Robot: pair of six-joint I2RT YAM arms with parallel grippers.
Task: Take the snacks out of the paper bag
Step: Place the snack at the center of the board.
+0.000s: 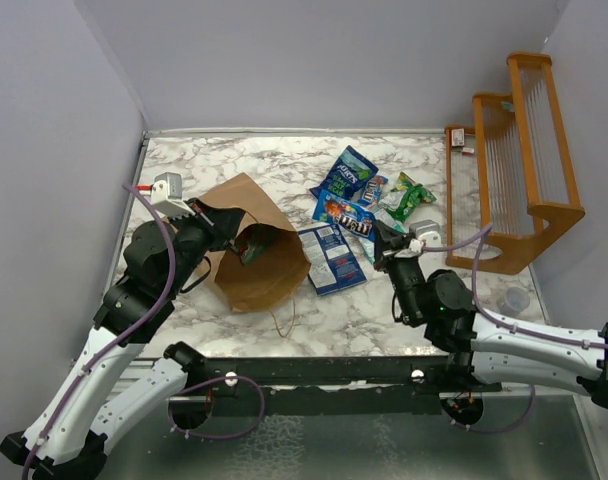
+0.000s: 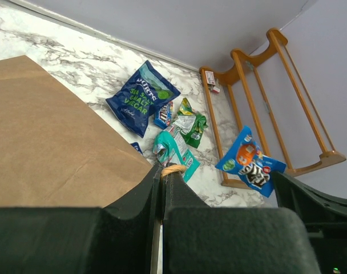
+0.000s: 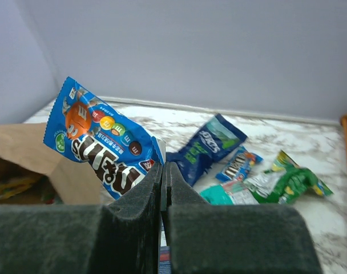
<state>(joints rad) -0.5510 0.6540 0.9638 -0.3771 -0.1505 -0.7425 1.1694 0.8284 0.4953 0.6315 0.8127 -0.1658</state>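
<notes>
Right wrist: right end effector [image 3: 164, 169] pinches blue M&M's packet [image 3: 99, 142].

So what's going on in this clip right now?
The left gripper is shut on the twisted handle of the paper bag, which lies on its side. The right gripper pinches a blue M&M's packet by one corner, held up. Several other snacks lie on the marble table; something seems left inside the bag.
</notes>
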